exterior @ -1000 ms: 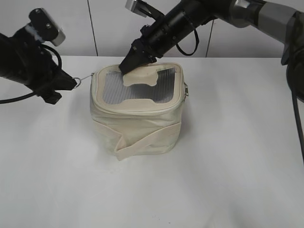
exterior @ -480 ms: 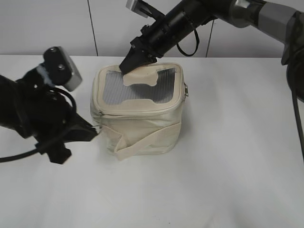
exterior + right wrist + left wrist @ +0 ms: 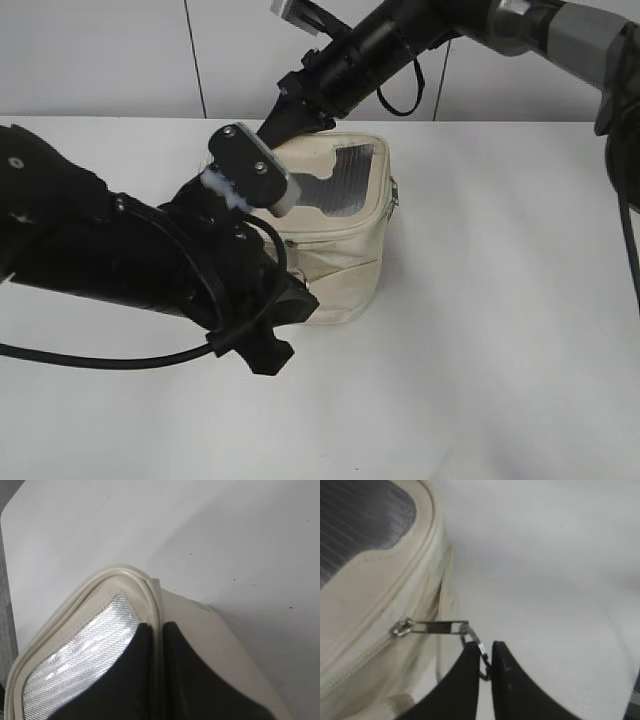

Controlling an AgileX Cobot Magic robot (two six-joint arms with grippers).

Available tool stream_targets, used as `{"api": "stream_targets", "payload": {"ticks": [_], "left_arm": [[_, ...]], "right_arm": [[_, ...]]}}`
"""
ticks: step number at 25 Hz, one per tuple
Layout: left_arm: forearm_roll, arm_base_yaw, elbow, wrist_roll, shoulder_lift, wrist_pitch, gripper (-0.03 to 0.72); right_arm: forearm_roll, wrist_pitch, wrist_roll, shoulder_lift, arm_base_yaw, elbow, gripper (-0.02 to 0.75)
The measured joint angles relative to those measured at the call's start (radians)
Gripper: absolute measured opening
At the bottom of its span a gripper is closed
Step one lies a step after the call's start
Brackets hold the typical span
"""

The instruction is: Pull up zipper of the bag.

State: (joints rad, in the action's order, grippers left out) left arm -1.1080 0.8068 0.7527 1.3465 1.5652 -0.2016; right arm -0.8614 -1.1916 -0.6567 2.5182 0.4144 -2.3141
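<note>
The cream bag (image 3: pixel 350 225) stands mid-table, its left and front hidden by my left arm. My left gripper (image 3: pixel 303 300) is at the bag's front. In the left wrist view it (image 3: pixel 486 650) is shut on the silver ring pull (image 3: pixel 473 636), which is drawn taut from a zipper slider (image 3: pixel 402 627) on the cream zip track (image 3: pixel 365 655) below the grey window (image 3: pixel 360 515). My right gripper (image 3: pixel 290 118) is at the bag's back rim. In the right wrist view it (image 3: pixel 157 627) is shut on the lid rim (image 3: pixel 145 582) beside the window (image 3: pixel 75 655).
A second silver slider (image 3: pixel 394 190) hangs at the bag's right side. The bag's strap band (image 3: pixel 340 285) shows at the front right. The white table (image 3: pixel 500 350) runs to a grey wall behind. A cable (image 3: pixel 100 360) trails from my left arm.
My left arm has swung from the bag's left side round to its front, taking the ring pull and slider along the rim. My right gripper has stayed on the back rim.
</note>
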Motion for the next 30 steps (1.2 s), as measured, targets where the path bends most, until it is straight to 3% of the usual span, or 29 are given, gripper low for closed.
{"api": "stream_targets", "payload": {"ticks": [4,7,11,13,16,20,23,26,27,30], "left_arm": [[-0.020,-0.102,-0.002,-0.030,-0.039,-0.193,0.277],[-0.013,-0.246,-0.003,-0.072,-0.112,-0.367,0.399],[0.023,-0.442,0.032,-0.108,-0.195,-0.462,0.405],[0.039,-0.511,0.125,-0.112,-0.170,-0.495,0.399],[0.058,-0.539,0.329,-0.113,-0.035,-0.582,0.395],[0.080,-0.534,0.641,-0.116,0.238,-0.701,0.395],[0.149,-0.518,0.869,-0.128,0.414,-0.784,0.395],[0.259,-0.471,1.059,-0.154,0.534,-0.832,0.395],[0.289,-0.458,1.112,-0.168,0.567,-0.850,0.395],[0.324,-0.433,1.215,-0.203,0.641,-0.910,0.395]], "right_arm": [[0.016,-0.013,0.069,0.000,-0.042,-0.065,0.239],[0.028,-0.015,0.148,-0.001,-0.119,-0.127,0.283],[0.037,-0.015,0.208,-0.029,-0.223,-0.123,0.237],[0.057,-0.015,0.210,-0.066,-0.266,-0.072,0.230],[0.064,-0.015,0.170,-0.161,-0.310,0.078,0.219],[0.007,0.139,0.019,-0.380,-0.346,0.548,0.194],[-0.191,0.361,-0.240,-0.567,-0.354,0.977,0.190],[-0.540,0.497,-0.633,-0.712,-0.326,1.309,0.213],[-0.681,0.509,-0.771,-0.742,-0.320,1.404,0.255],[-0.881,0.493,-1.002,-0.776,-0.314,1.552,0.420]]}}
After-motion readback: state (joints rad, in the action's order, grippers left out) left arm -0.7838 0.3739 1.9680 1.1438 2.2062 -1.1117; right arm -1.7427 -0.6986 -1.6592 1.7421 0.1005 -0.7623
